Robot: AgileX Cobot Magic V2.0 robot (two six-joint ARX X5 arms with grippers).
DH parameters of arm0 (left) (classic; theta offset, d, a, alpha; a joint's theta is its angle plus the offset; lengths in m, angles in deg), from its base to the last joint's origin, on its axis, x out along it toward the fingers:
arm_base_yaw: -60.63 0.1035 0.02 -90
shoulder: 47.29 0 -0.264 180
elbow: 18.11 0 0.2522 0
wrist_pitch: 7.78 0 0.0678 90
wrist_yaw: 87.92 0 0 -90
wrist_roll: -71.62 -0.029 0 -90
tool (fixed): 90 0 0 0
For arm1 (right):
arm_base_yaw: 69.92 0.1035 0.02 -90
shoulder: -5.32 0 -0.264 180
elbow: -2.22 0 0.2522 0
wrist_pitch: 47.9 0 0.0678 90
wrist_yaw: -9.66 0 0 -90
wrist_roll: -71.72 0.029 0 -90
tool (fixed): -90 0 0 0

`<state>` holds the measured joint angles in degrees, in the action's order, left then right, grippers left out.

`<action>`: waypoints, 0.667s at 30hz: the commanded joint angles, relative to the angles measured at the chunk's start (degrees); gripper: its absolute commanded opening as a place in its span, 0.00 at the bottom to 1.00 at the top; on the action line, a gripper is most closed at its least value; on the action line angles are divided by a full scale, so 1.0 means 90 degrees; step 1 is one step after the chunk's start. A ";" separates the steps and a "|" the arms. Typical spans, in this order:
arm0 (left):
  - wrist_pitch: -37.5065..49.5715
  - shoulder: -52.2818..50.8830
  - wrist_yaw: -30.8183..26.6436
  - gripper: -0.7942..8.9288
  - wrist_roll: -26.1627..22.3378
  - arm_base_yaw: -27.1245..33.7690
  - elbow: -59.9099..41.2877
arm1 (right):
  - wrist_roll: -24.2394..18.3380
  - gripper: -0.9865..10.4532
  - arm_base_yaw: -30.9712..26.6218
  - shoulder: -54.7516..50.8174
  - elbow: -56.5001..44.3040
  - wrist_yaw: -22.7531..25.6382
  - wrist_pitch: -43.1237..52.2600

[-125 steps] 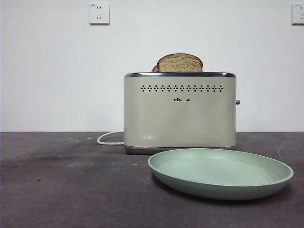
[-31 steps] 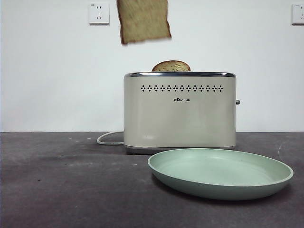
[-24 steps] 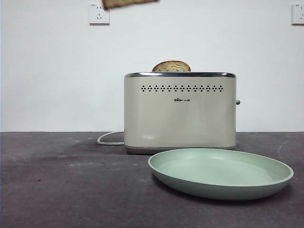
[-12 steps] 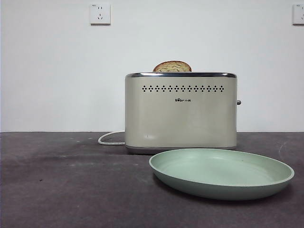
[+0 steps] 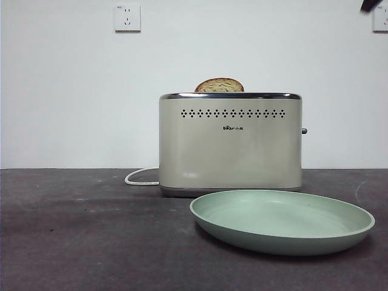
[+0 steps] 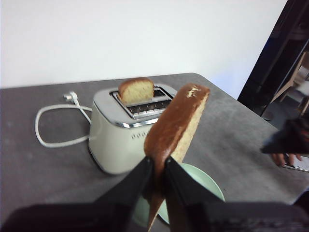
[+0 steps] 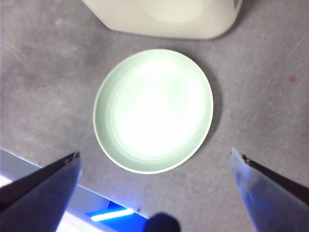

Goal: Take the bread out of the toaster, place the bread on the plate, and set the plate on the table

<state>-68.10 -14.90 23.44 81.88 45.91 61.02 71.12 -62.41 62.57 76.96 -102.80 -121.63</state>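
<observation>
The plate lies empty on the table, just in front of the toaster, where a narrower slice remains. High above, the left gripper clamps the bread by its lower edge. The right gripper hangs spread wide to the right of the plate. Lower the bread flat over the plate's middle before letting go.

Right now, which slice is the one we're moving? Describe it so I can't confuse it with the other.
Start at the cream toaster: a narrow dome-topped slice stands in its slot. The bread is out of the toaster, high up to the left of the green plate, clamped by the left gripper. It is the wider slice, with a dark brown crust.
</observation>
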 commanded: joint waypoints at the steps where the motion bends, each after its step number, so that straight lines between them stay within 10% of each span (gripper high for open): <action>1: -0.0085 -0.0542 0.0017 0.07 0.0379 0.0022 -0.0425 | 0.0063 0.66 0.0010 0.0461 -0.0039 0.0029 0.0160; 20: -0.1037 -0.1778 0.0024 0.07 0.0580 0.0022 -0.1200 | 0.0061 0.58 0.0012 0.3444 -0.0282 0.0010 0.1401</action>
<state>-77.83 -30.62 23.51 86.71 45.91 50.35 71.32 -62.43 92.69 75.10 -102.69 -109.28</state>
